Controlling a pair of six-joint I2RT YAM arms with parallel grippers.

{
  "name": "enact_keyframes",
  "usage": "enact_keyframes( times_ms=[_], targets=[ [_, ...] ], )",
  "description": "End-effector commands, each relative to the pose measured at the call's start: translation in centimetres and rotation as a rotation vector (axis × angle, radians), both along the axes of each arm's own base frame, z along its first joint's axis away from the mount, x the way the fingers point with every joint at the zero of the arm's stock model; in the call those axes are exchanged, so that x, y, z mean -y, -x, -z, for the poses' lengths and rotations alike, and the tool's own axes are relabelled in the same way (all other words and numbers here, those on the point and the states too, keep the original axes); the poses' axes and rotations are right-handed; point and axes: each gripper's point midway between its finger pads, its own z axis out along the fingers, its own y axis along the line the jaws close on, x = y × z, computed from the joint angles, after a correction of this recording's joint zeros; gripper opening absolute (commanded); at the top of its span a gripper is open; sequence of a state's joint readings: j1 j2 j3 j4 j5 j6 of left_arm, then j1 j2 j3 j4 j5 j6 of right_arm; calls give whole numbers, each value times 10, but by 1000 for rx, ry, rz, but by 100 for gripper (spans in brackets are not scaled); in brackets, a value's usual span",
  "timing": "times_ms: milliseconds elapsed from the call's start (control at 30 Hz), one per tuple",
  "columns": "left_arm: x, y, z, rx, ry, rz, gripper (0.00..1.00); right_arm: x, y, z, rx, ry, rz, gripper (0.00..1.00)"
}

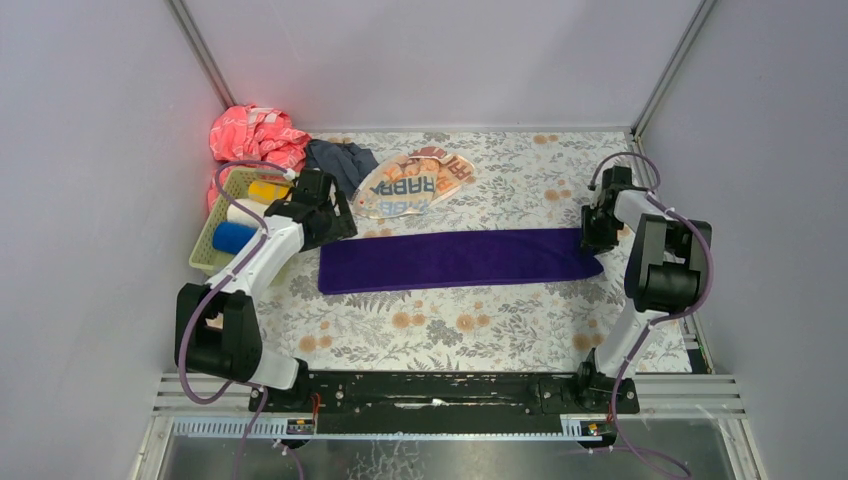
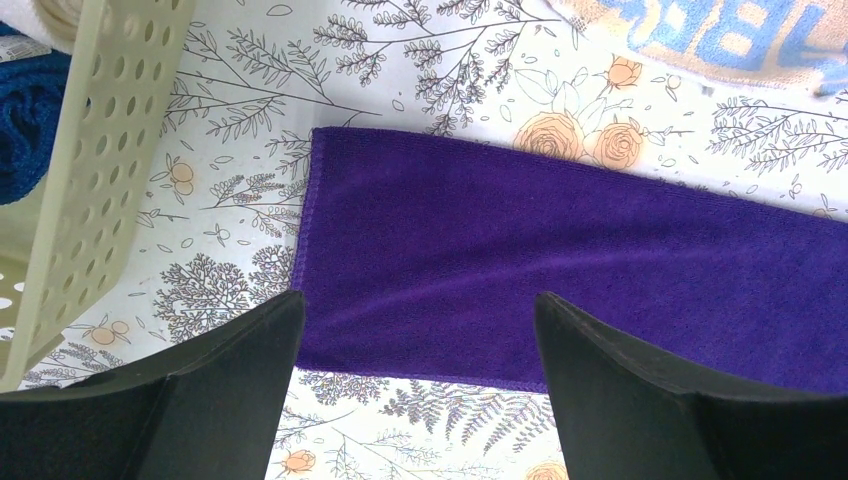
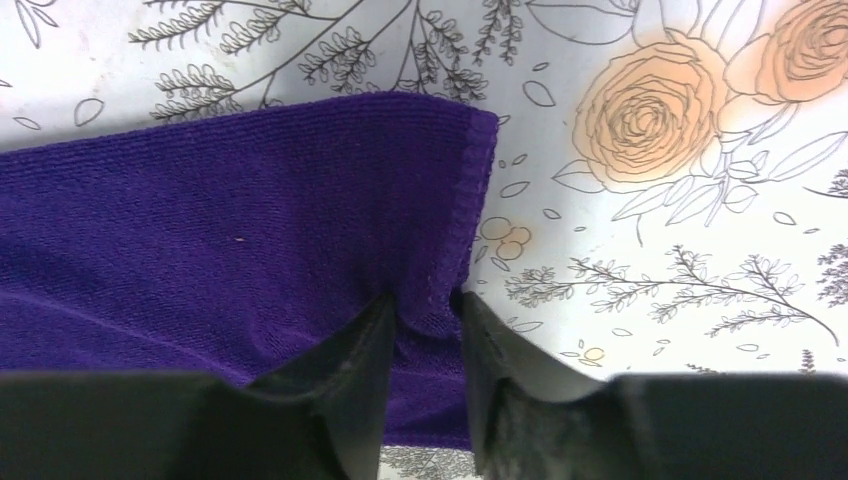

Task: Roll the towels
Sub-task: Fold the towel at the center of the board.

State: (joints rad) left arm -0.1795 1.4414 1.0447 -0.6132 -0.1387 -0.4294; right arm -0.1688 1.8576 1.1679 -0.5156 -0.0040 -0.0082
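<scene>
Black fingers [image 3: 350,385] of the right gripper [image 3: 428,305] sit closest to the lens, pinched together on the hemmed right end of the purple towel [image 1: 455,258], with a small fold of cloth caught between them. That towel lies flat and stretched left to right across the middle of the floral covering [image 1: 450,325]. The left gripper [image 2: 420,310] hangs over its left end with its jaws spread wide, holding nothing; the wrist view does not show whether the tips touch the cloth.

One container is in view: a pale perforated basket [image 1: 207,250] at the left side of the table, just beside the left arm. It holds three rolls in a row, counted from the back: one yellow roll [image 1: 268,190], one white roll [image 1: 245,212] and one blue roll [image 1: 233,237].

Outside the basket are four loose cloths. Besides the purple one, a cream towel [image 1: 415,185] with blue and orange lettering lies rumpled behind it, a dark grey-blue towel [image 1: 340,160] is bunched just left of that, and a coral-pink cloth [image 1: 255,135] is heaped in the far left corner, behind the basket.
</scene>
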Motion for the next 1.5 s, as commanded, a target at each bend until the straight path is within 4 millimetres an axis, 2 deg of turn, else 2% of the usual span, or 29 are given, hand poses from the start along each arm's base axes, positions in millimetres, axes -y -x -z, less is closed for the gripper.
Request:
enact_keyframes(
  times_ms=[0, 100, 167, 267, 367, 433, 533, 633, 700, 767, 833, 967, 1367, 1467],
  targets=[
    [-4, 0, -6, 30, -21, 3, 84, -19, 57, 46, -263, -49, -34, 29],
    [-5, 1, -7, 36, -29, 0, 84, 5, 49, 40, -258, 56, -6, 10],
    [-5, 2, -7, 37, -30, 2, 84, 30, 39, 28, -230, 134, 46, 0],
    [-6, 2, -7, 36, -33, 0, 84, 76, 26, 0, -168, 267, 158, 0],
    [-6, 1, -8, 40, -34, -2, 84, 127, 20, -40, -111, 474, 269, 0],
    [-6, 2, -7, 38, -35, 0, 85, 150, 18, -62, -71, 560, 332, 0],
    [-5, 2, -7, 39, -31, 1, 85, 168, 13, -84, -26, 639, 391, 0],
    [-5, 2, -7, 37, -29, 4, 85, 164, 6, -93, -3, 611, 392, 0],
    [-4, 1, -7, 36, -28, 6, 85, 148, -1, -92, 24, 532, 365, 0],
    [-4, 2, -6, 35, -25, 6, 85, 120, -7, -90, 66, 426, 321, 0],
    [-3, 1, -6, 33, -21, 9, 85, 76, -18, -90, 120, 299, 245, 0],
    [-1, 1, -6, 32, -13, 13, 85, -9, -27, -93, 151, 51, 130, 0],
    [6, 2, -2, 17, 17, 39, 85, -208, -28, -122, 209, -352, -97, 0],
    [9, 2, -1, 14, 30, 49, 85, -249, -24, -125, 211, -397, -130, 0]
  ],
)
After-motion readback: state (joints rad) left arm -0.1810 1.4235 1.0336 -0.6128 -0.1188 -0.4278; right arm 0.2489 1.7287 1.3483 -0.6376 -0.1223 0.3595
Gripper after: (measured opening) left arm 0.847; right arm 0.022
